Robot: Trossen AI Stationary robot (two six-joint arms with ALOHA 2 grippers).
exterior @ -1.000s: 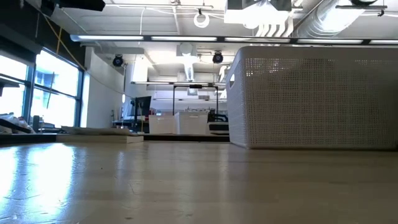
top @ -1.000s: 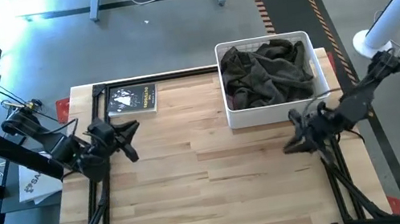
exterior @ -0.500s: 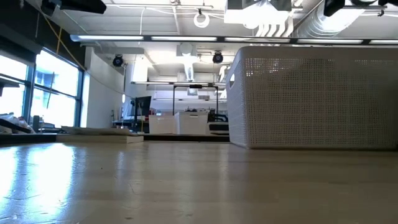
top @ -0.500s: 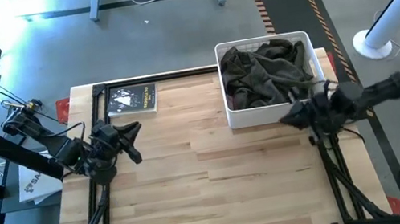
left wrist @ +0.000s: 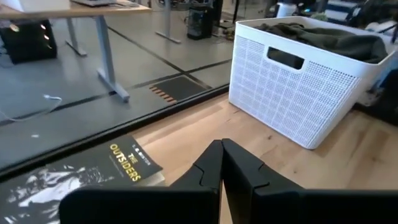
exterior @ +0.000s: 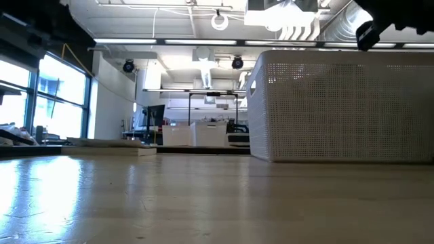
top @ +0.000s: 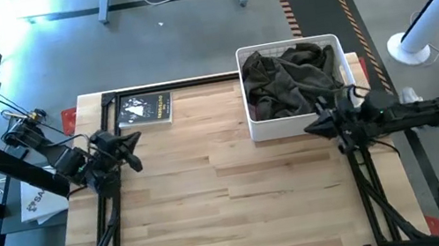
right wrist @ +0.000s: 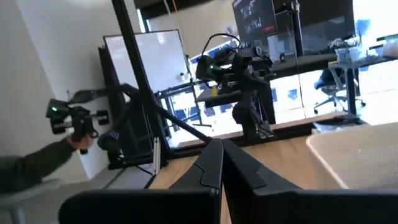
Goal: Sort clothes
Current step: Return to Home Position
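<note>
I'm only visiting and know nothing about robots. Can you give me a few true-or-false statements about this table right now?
1. The clothes lie in the basket. True.
2. The book is in the basket too. False: it lies on the table, on the left side.
3. The left gripper is shut and empty. True.
4. The right gripper holds a garment. False: it is shut on nothing.
</note>
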